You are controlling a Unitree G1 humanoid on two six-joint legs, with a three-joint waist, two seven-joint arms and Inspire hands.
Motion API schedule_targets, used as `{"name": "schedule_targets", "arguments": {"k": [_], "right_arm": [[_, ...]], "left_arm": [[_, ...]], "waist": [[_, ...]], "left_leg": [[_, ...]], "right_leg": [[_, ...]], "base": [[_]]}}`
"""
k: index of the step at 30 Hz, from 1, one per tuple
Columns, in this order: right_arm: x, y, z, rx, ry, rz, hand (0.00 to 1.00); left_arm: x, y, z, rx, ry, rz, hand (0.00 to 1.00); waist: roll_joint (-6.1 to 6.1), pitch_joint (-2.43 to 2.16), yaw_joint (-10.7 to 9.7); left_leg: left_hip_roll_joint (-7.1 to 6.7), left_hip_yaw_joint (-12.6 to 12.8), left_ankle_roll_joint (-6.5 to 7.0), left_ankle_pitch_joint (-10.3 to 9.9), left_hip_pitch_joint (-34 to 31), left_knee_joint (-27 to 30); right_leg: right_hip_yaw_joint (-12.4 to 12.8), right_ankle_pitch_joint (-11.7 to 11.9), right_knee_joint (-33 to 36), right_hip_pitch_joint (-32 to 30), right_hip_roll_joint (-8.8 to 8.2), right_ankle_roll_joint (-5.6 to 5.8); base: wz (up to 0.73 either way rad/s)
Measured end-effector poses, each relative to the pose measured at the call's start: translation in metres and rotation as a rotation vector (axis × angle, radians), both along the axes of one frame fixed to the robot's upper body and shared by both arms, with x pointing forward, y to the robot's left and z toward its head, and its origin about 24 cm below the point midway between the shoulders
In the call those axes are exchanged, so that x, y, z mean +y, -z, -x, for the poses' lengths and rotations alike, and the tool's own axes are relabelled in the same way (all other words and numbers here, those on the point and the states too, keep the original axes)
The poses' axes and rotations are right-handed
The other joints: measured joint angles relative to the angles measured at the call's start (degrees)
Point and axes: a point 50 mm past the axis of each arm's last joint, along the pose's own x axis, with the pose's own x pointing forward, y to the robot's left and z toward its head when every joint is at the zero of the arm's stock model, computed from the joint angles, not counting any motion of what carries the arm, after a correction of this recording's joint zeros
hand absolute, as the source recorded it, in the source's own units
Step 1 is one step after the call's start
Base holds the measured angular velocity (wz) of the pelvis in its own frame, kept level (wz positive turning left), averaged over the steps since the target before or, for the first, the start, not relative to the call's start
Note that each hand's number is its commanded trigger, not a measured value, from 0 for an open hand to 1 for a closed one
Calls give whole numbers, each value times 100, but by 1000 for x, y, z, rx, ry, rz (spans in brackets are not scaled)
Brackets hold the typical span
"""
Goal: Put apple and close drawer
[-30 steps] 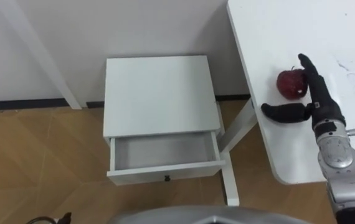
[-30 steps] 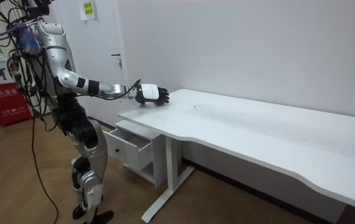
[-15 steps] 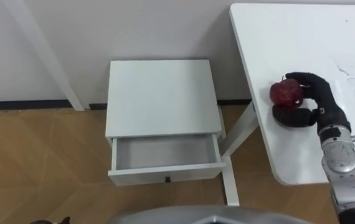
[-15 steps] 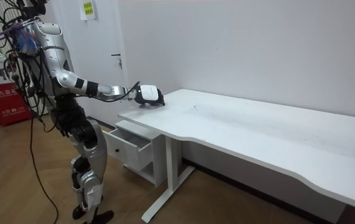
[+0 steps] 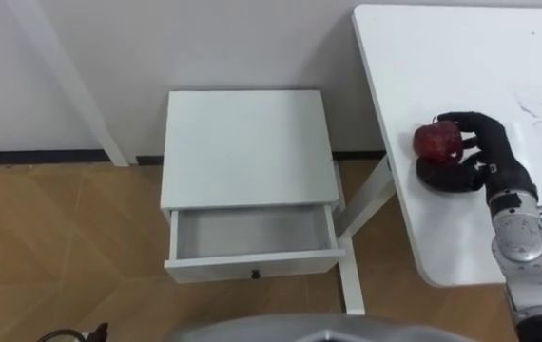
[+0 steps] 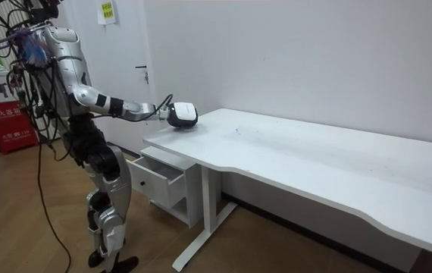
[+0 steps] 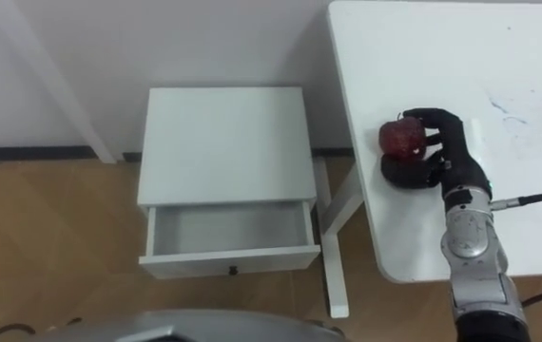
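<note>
Right hand [image 5: 495,158], right of frame, has fingers and thumb curled round the red apple [image 5: 436,141] over the white table [image 5: 442,47] near its left edge; drawer [image 5: 252,234] of small white cabinet [image 5: 242,142], centre frame, stands pulled open.

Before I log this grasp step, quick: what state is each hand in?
Right hand: shut on the apple, fingers curled round it.
Left hand: cannot be told.
</note>
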Motion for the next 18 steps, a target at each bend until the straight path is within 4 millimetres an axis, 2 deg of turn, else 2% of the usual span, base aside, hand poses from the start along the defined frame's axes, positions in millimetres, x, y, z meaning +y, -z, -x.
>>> {"name": "schedule_targets", "arguments": {"k": [7,11,14,16,18], "right_arm": [[17,-12,-10,9,-108,67,100],[37,-16,-15,10,-210,93,100],[64,-16,-19,36,-357,105,100],[88,-8,-16,86,-462,94,100],[104,-6,-13,111,-539,88,100]], "left_arm": [[-3,2,-3,16,39,4,0],[-6,2,-15,-4,71,11,0],[-9,3,-24,-14,107,15,0],[-10,3,-30,-27,117,14,0],[-11,3,-29,-20,130,11,0]], "waist": [[2,17,34],[4,24,193],[6,33,329],[16,53,469],[46,80,471]], "left_leg": [[8,46,-6,2,-54,-16],[19,103,-8,-1,-98,-14],[15,83,-3,-4,-122,-6],[11,50,-1,-5,-179,18],[-6,-20,0,-4,-202,17]], "right_leg": [[16,1,8,-76,0,1],[-8,2,11,-130,-3,0],[-64,2,11,-145,-9,0],[-65,2,9,-175,-10,0],[-82,2,8,-179,-15,1]], "base": [[-3],[-6],[4],[9],[15]]}}
